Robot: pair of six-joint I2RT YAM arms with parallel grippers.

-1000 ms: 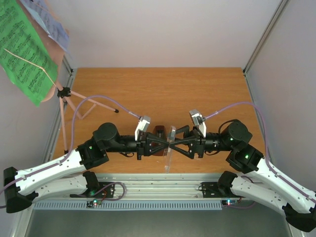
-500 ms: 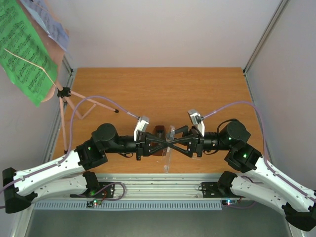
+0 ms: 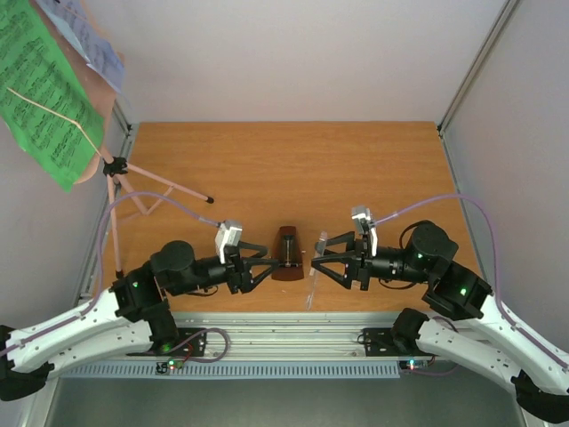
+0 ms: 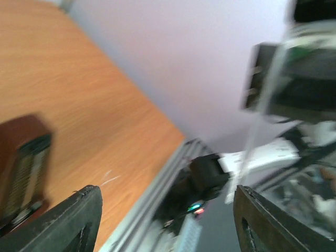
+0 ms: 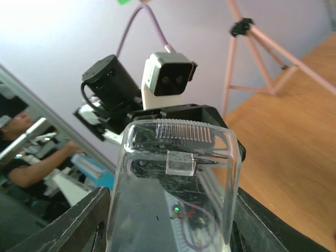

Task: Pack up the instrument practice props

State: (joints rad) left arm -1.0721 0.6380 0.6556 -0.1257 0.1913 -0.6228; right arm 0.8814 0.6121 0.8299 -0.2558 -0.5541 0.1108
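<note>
**A:** How many props do you count?

**B:** One pink music stand [image 3: 114, 166], its three legs splayed, at the table's [image 3: 293, 160] left edge toward the far-left corner. There are two sheets up on its desk, one green sheet [image 3: 44, 89] and one white sheet [image 3: 89, 40], both printed with notes. One reddish-brown metronome [image 3: 286, 255] stands close to the near edge, about midway between the left and right edges. One clear cover [image 5: 173, 173] is off the metronome and just beside it on the right.

**A:** And the arms?

**B:** Two, with one gripper each. The left gripper [image 3: 264, 265] lies just left of the metronome with its jaws spread wide and nothing between them. Its wrist view is blurred, so I cannot tell whether a fingertip touches the metronome. The right gripper [image 3: 323, 267] has the clear cover clamped between its fingers. Whether the cover's lower end rests on the table, I cannot tell.

**A:** What about the surface and the room?

**B:** One orange-brown wooden table. Plain pale walls [image 3: 293, 62] close it in at the left, far and right edges, and a metal frame post [image 3: 471, 71] rises from the far-right corner. A slotted metal rail [image 3: 284, 342] runs along the near edge, where both arm bases are bolted. In the right wrist view one person [image 5: 21, 157] in dark clothes shows beyond the rig.
</note>
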